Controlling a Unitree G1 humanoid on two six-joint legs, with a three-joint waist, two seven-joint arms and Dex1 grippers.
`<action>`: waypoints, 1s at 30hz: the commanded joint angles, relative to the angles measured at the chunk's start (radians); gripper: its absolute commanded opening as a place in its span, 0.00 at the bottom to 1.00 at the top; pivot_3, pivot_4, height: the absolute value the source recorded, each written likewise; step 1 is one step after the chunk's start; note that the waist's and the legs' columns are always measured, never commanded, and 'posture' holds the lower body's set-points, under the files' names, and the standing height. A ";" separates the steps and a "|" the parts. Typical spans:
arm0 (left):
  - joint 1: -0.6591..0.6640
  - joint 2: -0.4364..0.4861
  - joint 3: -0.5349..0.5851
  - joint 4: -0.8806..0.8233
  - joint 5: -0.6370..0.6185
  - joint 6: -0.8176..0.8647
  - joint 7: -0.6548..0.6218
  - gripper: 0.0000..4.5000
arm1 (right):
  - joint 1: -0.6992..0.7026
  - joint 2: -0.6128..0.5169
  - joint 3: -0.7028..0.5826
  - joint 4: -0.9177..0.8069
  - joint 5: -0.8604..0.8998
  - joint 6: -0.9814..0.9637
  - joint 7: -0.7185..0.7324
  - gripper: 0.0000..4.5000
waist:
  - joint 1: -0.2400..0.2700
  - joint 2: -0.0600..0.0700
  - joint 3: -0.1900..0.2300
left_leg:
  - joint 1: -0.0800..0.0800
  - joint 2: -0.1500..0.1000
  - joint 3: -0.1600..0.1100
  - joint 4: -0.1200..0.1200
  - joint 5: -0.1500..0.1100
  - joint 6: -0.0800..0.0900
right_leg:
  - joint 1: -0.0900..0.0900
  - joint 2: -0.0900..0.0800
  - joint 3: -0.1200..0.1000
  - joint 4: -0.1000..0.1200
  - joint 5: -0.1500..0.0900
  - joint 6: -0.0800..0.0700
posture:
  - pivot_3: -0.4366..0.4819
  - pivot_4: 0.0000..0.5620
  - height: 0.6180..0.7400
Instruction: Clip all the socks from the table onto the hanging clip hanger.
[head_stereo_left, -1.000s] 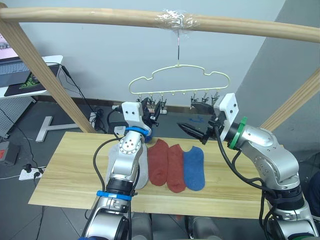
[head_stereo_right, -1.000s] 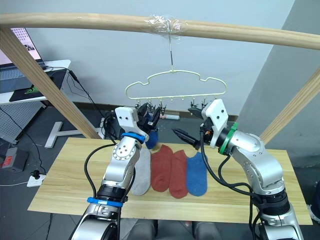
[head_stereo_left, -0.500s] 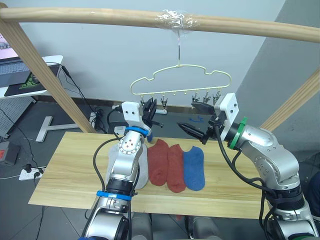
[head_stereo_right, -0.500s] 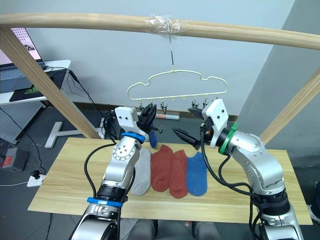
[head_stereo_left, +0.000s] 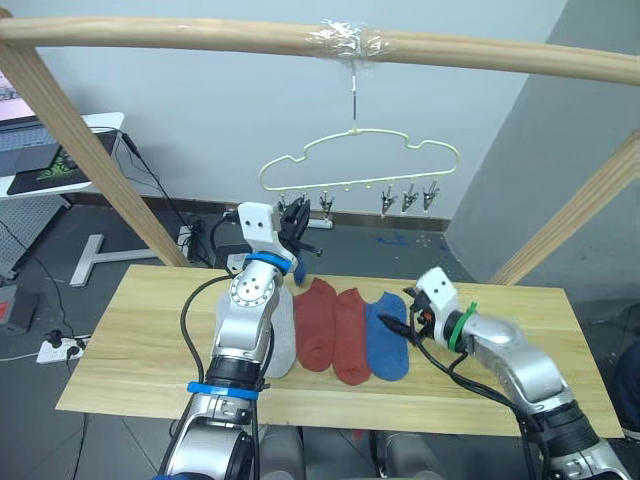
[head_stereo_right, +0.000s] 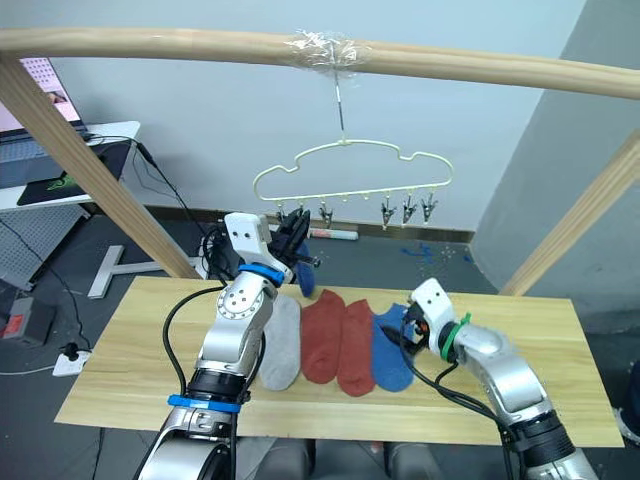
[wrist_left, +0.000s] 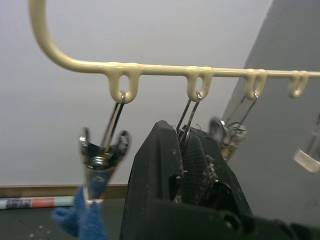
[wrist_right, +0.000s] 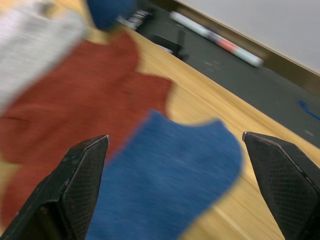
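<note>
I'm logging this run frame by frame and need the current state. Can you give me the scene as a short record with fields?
clip hanger: hangs by its hook from the wooden pole, row of clips below
hung so far: one blue sock in the end clip
left hand: raised at the hanger, shut on the second clip
right hand: open, low over the blue sock on the table
table: grey sock, two red socks, one blue sock
</note>
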 joint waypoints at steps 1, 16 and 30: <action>0.022 -0.001 0.001 -0.048 -0.004 0.008 -0.005 0.02 | -0.054 0.074 0.006 0.156 -0.026 -0.068 -0.011 1.00 | 0.000 0.000 0.000 | 0.000 0.000 0.000 0.000 0.000 0.000 | 0.000 0.000 0.000 0.000 0.000 0.000 | 0.60 0.31 1.00; 0.040 0.002 0.002 -0.061 0.000 0.022 -0.008 0.02 | -0.090 0.112 0.040 0.428 -0.158 -0.152 0.013 0.87 | 0.006 0.001 0.000 | 0.004 0.000 0.000 0.009 0.000 0.000 | 0.009 0.000 0.001 -0.001 0.002 0.004 | 0.63 0.31 1.00; 0.033 -0.018 0.003 -0.055 -0.011 0.021 -0.010 0.02 | -0.015 0.149 -0.100 0.159 0.016 -0.059 0.074 0.01 | 0.004 0.002 0.000 | 0.012 0.000 0.001 0.007 -0.001 0.000 | 0.017 0.000 0.002 -0.002 0.001 0.007 | 0.62 0.31 1.00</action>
